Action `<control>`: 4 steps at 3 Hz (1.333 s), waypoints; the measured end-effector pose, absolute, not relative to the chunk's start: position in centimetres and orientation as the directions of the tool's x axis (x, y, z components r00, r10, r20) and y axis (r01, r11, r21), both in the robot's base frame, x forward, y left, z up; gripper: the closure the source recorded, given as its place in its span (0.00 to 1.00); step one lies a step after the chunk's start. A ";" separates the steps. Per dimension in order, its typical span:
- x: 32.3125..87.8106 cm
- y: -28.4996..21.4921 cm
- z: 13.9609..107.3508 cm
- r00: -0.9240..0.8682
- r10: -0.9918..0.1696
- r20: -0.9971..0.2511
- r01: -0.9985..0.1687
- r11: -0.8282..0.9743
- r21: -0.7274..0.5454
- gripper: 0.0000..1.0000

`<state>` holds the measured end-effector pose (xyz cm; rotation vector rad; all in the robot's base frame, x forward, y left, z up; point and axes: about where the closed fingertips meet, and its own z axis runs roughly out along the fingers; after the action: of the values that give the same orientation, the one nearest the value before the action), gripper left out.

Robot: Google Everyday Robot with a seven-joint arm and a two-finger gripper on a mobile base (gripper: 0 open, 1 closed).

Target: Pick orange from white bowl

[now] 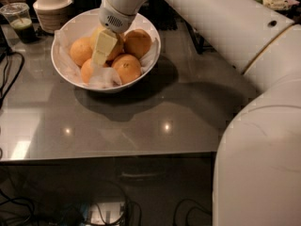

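Note:
The white bowl point(63, 69), lined with crinkled white paper, stands at the back left of the grey table. It holds several round fruits. The orange point(117, 46) lies in the middle of them and is mostly hidden behind my gripper; only its right edge shows. Smaller deep-orange fruits lie to its left point(80, 51), right point(139, 42) and front point(126, 68). My gripper point(101, 54), pale yellow below a white wrist, reaches down into the bowl from above, right against the orange.
A stack of small white paper bowls point(51, 3) and a plastic cup with a green drink point(19, 20) stand behind the bowl at the left. Black cables point(8, 74) hang over the table's left edge. My white arm fills the right side.

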<state>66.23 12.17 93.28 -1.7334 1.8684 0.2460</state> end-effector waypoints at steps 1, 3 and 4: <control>66.3 11.5 92.8 -0.026 -0.858 -0.513 -0.955 0.172 -0.240 0.00; 66.1 10.0 92.3 -0.077 -0.860 -0.504 -0.945 0.224 -0.238 0.00; 66.1 10.0 92.3 -0.077 -0.860 -0.504 -0.945 0.224 -0.238 0.17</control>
<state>66.11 9.96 92.26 -1.6567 1.9556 0.2021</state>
